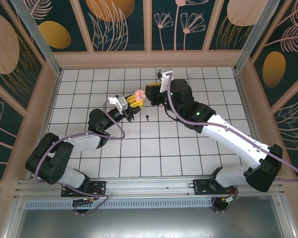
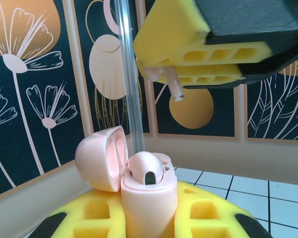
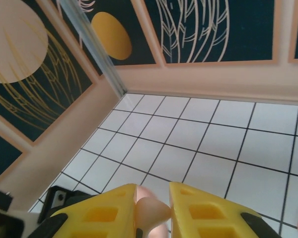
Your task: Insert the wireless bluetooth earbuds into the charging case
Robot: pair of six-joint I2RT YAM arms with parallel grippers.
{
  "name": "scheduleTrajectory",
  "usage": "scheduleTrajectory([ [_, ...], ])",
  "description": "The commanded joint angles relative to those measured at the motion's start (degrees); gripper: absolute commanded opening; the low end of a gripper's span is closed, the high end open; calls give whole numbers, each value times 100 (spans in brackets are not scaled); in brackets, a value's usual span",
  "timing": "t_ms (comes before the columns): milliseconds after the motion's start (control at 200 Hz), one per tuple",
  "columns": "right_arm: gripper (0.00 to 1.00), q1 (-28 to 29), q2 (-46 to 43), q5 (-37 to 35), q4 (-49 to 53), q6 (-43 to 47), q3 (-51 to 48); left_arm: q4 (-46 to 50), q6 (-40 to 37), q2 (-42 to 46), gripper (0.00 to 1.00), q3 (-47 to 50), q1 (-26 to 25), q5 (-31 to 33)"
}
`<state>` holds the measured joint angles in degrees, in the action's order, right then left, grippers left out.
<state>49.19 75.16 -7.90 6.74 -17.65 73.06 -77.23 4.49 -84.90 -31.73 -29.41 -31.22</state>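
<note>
My left gripper [image 1: 132, 102] is shut on the pale pink charging case [image 2: 149, 198], held upright between its yellow pads [image 2: 94, 213]. The case lid [image 2: 100, 157] hangs open to the left. One pale pinkish-white earbud [image 2: 146, 168] sits in the case. Just above it my right gripper [image 2: 159, 67] is shut on a second pale earbud [image 2: 170, 82], its stem pointing down, clear of the case. In the right wrist view that earbud [image 3: 151, 213] is pinched between the yellow pads [image 3: 104, 210]. A black earbud [image 1: 147, 118] lies on a tile close by.
The white tiled floor [image 1: 154, 148] is walled on three sides by beige skirting and dark floral panels [image 1: 119, 22]. A clear corner post [image 2: 129, 74] stands behind the case. Both arms meet near the back centre.
</note>
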Motion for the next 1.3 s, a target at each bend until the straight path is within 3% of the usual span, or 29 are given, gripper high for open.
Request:
scheduleTrajectory([
  [0, 22, 80, -93, 65, -452, 157, -115, -139, -61, -87, 0, -211, -47, -192],
  [1296, 20, 205, 270, -154, -603, -28, -337, -292, 36, -9, 0, -286, -82, -251],
])
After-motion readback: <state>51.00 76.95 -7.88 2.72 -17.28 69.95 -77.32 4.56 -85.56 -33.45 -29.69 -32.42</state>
